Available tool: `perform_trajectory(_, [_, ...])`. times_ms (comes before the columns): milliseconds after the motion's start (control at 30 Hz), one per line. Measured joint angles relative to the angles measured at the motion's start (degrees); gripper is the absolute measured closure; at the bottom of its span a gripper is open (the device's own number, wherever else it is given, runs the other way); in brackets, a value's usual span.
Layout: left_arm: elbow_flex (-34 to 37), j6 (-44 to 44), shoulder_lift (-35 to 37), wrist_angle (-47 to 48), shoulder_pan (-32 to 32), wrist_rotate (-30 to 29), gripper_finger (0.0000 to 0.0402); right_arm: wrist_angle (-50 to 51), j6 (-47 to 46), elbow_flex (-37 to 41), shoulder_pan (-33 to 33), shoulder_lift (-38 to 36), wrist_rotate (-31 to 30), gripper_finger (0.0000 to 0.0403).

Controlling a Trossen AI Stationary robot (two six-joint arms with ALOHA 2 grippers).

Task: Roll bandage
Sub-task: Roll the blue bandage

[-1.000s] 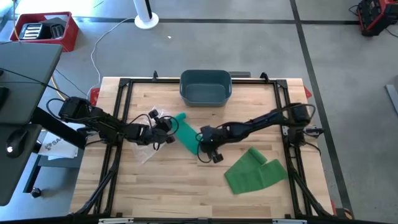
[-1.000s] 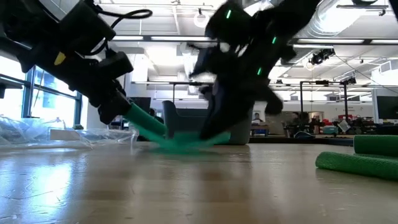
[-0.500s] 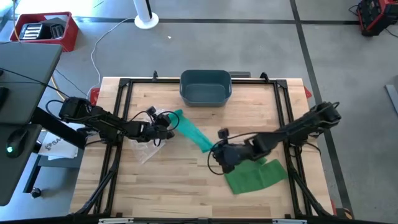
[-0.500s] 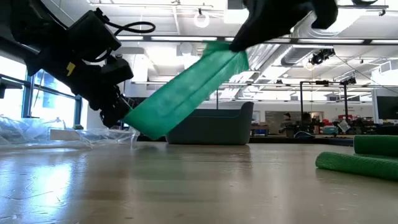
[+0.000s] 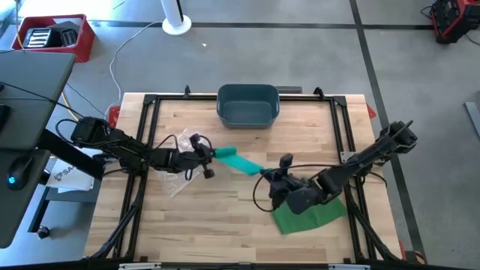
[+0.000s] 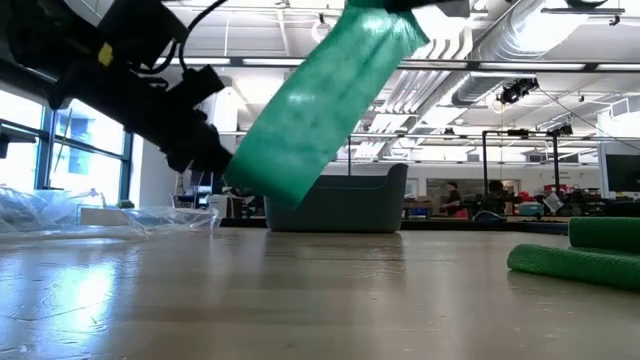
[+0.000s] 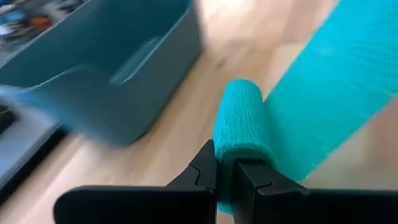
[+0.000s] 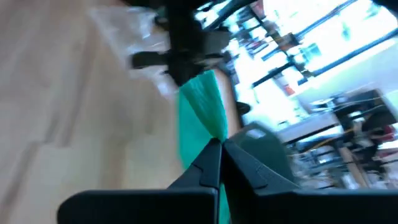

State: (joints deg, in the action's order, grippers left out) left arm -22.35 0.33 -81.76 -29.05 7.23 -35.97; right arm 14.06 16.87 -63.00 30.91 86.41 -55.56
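Above the table middle: teal bandage (image 5: 241, 161), stretched as a flat strip between both grippers, clear of the wood
Bandage, rolled end: short tight cylinder (image 7: 239, 121), just past the left fingertips, band running on from it
Bandage, free end: narrowed to a point at the right fingertips (image 8: 208, 124), per right wrist view
Bandage, low view: broad band (image 6: 325, 100) slanting from lower left up to the top edge of the picture
Left gripper (image 5: 212, 154): left of table centre, fingers (image 7: 205, 171) pressed together, pinching the rolled end of the bandage
Right gripper (image 5: 271, 175): right of centre, toward the near edge, fingers (image 8: 208, 167) closed on the free end of the bandage
Left arm: reaching in from the left side over the plastic wrapper
Right arm: reaching in from the right side, wrist above the green bandage
Green bandage (image 5: 311, 214): loose, partly unrolled, flat on the wood at near right, partly under the right wrist; roll and folds (image 6: 580, 255) at right in low view
Plastic wrapper (image 5: 176, 180): clear, crumpled, on the left part of the table, beneath the left arm
Bin (image 5: 248, 105): grey-blue, open-topped, at the far edge centre, well apart from the bandage
Table (image 5: 217, 225): light wood top, black frame round the rim
Beyond the table: red crate (image 5: 56, 36) on the floor at far left, white stand base (image 5: 177, 25) with cable
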Motion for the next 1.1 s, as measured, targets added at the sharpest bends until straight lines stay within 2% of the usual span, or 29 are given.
perform_trajectory(200, [-1.22,0.13,0.01,-3.54,0.86,10.35,0.0392,-5.34,7.75,0.0,-2.88,-5.52,-4.89,0.0403])
perform_trajectory(333, [-3.42,-0.11,0.02,-4.05,2.12,16.69,0.0392,-6.74,8.92,-0.03,-7.53,-8.83,-2.58,0.0403])
perform_trajectory(467, [-6.39,-0.22,0.02,-4.05,3.86,22.07,0.0392,-6.5,8.7,-0.04,-13.31,-9.61,3.28,0.0403])
perform_trajectory(600, [-8.97,-0.11,0.02,-4.04,5.75,24.59,0.0392,-4.69,5.68,-0.04,-19.08,-9.59,11.76,0.0403])
perform_trajectory(833, [-10.86,-0.06,0.02,-3.89,8.68,24.87,0.0392,3.65,-5.65,0.58,-26.76,-9.59,23.84,0.0403])
perform_trajectory(1000, [-11.49,-0.07,0.02,-4.62,10.07,24.28,0.0392,3.01,-11.05,4.85,-30.1,-9.4,33.73,0.0403])
perform_trajectory(1100, [-11.54,-0.06,0.02,-5.34,10.63,23.44,0.0392,1.18,-13.96,7.85,-30.99,-8.36,37.2,0.0403])
